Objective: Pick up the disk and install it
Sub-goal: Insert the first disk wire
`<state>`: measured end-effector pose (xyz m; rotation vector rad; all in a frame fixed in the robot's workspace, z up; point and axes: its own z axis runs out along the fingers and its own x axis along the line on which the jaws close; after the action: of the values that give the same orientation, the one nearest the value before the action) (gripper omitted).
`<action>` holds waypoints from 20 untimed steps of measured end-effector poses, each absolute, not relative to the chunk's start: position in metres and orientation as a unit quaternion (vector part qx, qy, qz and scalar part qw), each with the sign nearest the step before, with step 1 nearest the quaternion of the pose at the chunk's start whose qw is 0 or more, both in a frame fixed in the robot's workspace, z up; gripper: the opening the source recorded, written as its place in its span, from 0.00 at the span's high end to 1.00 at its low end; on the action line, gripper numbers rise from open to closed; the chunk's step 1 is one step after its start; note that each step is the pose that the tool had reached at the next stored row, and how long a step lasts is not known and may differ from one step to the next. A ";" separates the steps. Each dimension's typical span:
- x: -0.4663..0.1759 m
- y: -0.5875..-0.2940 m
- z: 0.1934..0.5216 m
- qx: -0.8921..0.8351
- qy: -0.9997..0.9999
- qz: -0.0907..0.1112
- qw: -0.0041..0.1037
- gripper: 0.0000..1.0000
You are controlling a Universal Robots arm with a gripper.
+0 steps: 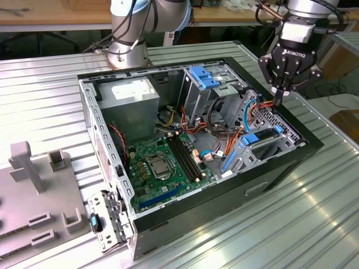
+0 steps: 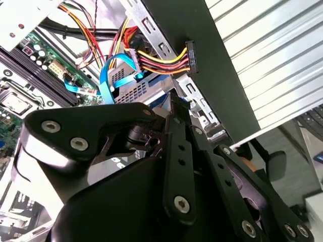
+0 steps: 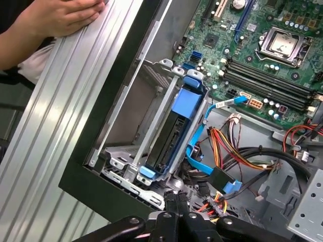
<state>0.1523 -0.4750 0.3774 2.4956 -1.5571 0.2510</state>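
I am holding my gripper over the open computer case, at its rim on the exterior view's right. Its two fingers are pressing together and gripping nothing. In the first wrist view the closed tips are hanging just inside the black edge of the case, so there is little room on that side.

Right beside the tips, the disk is sitting down in its metal bay, with blue rails hugging its long sides. In the exterior view the disk is lying close along the case wall. I cannot tell if the tips are touching anything.

Next to the bay, a bunch of orange, yellow and blue cables is crowding the space. Past them the green board is lying flat, with more open room above it.

Farther off, the grey power box is filling a back corner. Outside the case, a person's hand is resting on the ribbed metal table.
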 end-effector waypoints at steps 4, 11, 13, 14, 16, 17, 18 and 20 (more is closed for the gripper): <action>0.153 -0.468 0.378 0.847 -0.514 0.089 0.098 0.89; 0.153 -0.465 0.377 0.884 -0.447 0.096 0.091 0.89; 0.153 -0.465 0.377 0.893 -0.431 0.098 0.089 0.89; 0.153 -0.465 0.377 0.895 -0.426 0.098 0.089 0.89; 0.154 -0.464 0.377 0.902 -0.410 0.100 0.087 0.89; 0.154 -0.464 0.377 0.906 -0.402 0.101 0.086 0.89; 0.154 -0.463 0.377 0.908 -0.398 0.101 0.086 0.89; 0.154 -0.463 0.376 0.916 -0.378 0.103 0.084 0.89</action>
<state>0.1539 -0.4631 0.3760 2.7350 -1.1274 0.3073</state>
